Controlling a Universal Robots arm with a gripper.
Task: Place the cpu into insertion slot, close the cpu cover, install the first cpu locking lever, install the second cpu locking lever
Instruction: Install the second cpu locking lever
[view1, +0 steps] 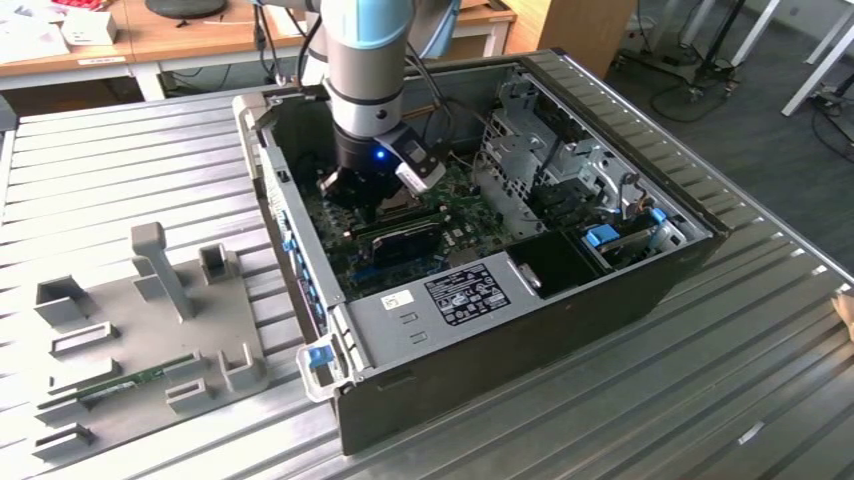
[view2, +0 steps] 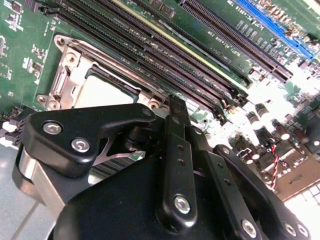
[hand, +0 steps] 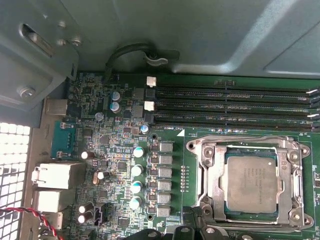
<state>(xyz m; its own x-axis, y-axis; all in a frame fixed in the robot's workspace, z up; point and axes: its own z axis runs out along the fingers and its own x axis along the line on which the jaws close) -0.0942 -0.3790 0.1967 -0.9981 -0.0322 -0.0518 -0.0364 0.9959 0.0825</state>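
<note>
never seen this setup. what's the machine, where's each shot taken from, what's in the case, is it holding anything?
One robot arm reaches down into an open computer case lying on a ribbed metal table. The exterior view comes from a camera off the arm; both wrist views come from cameras riding on it. The first wrist view shows the green circuit board with the cpu seated in the insertion slot, silver cpu cover around it. The black gripper hangs just above the socket; I see nothing held.
</note>
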